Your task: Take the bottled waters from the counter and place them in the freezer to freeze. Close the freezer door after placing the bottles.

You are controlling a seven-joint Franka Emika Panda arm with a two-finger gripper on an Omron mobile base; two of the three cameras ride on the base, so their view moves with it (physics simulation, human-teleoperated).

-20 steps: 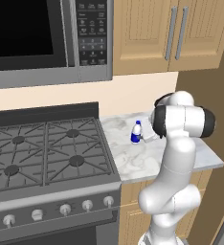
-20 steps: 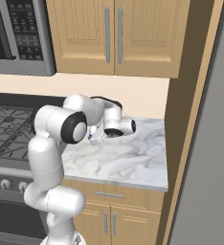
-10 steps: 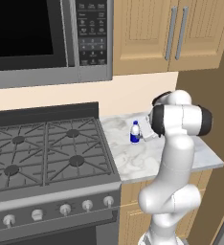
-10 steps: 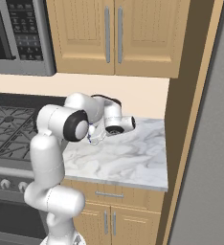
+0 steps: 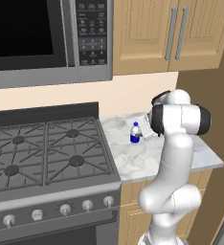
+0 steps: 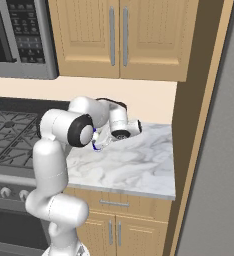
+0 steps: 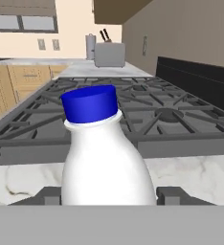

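Where the hand view begins, gripper (image 7: 108,195) astride a water bottle (image 7: 106,162), one dark fingertip (image 7: 46,195) just beside each flank of the white body, blue cap (image 7: 90,103) standing above. Whether clamped on the bottle or merely flanking it, cannot tell. Bottle upright on the white-and-grey marbled counter (image 7: 195,177), close to the edge of the black gas stove (image 7: 147,119). Past the burner grates, a steel toaster (image 7: 109,54) on a far counter, with a utensil holder (image 7: 91,46) beside it.

Seen from the left base view, same bottle (image 5: 135,133), dark blue label around its lower half, upright on the counter (image 5: 133,160) just right of the stove (image 5: 47,153), hand reaching in from the right. Behind and above, microwave (image 5: 42,40) and light wooden wall cabinets (image 5: 166,33).
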